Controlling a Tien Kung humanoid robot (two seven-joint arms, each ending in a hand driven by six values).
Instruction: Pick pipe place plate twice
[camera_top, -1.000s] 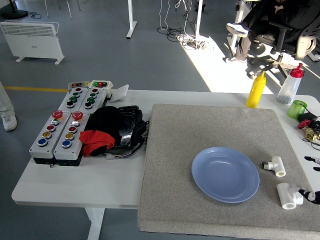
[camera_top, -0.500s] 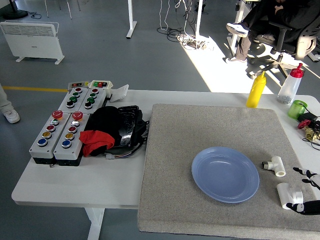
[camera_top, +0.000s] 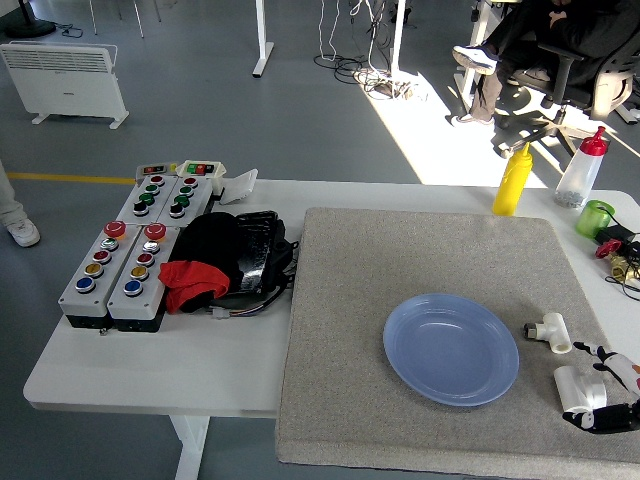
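A blue plate (camera_top: 451, 348) lies on the grey mat (camera_top: 380, 260), holding nothing. Two white pipe fittings lie to its right: a small tee (camera_top: 548, 332) and a larger tee (camera_top: 578, 389) nearer the mat's front edge. My right hand (camera_top: 608, 390) comes in from the lower right, its black fingers (camera_top: 600, 418) spread open on either side of the larger tee's right end, which still rests on the mat. The left hand does not appear.
Button boxes (camera_top: 128, 255) and a pile of black and red gear (camera_top: 225, 260) fill the table's left. A yellow bottle (camera_top: 513, 180), a red-capped bottle (camera_top: 580, 170) and a green cup (camera_top: 594, 218) stand at the back right. A person sits in a chair beyond the table.
My right hand has moved leftward in from the right edge and brought its open fingers around the larger fitting. The fitting has barely shifted.
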